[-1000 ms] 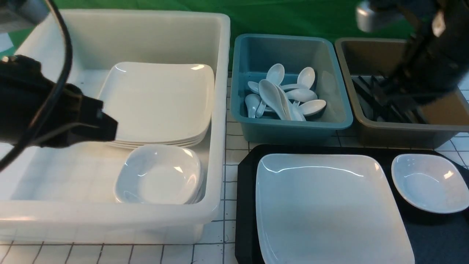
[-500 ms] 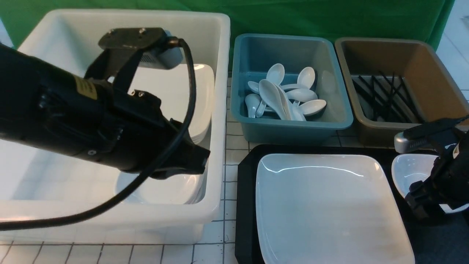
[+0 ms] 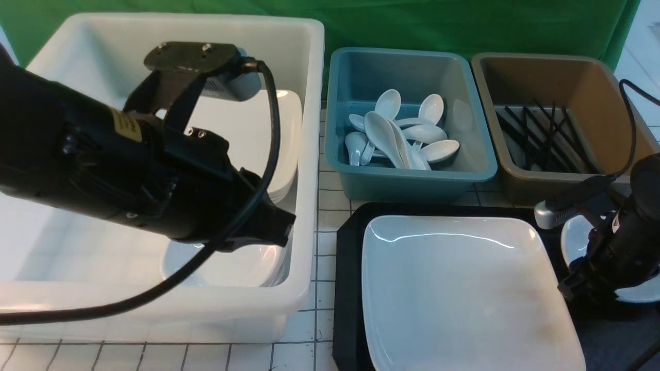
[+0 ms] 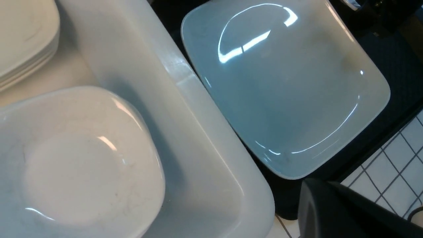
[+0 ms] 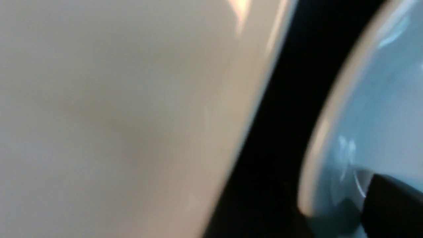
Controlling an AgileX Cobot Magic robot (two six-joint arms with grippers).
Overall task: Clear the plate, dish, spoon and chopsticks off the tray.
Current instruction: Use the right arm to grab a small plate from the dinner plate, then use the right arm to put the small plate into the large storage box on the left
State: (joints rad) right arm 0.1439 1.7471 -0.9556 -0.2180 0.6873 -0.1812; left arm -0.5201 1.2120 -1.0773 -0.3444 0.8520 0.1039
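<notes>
two pieces on tray (image 3: 348, 268).
right end effector (image 3: 575, 288) at dish (image 3: 573, 246), at least partly open, grip unreadable, left end effector (image 3: 273, 229) shut on nothing; could tip dish against plate (image 3: 464, 288).

Right under the left jaws sits a big white tub (image 3: 309, 129). Inside it, just below those jaws, is a stack of small white dishes (image 3: 242, 270). Farther back in the same tub, beyond the left jaws, lies a pile of large white plates (image 3: 286, 129). A teal tub (image 3: 412, 188) stands between the two pairs of jaws and farther off, holding a loose heap of white spoons (image 3: 402, 134). Just beyond the right jaws is a brown tub (image 3: 536, 188) with thin black sticks (image 3: 541, 139) crisscrossed on its floor. Everything rests on a white desk (image 3: 304, 355) ruled in a dark grid. A green cloth (image 3: 412, 26) hangs behind the tubs, well past both pairs of jaws.
</notes>
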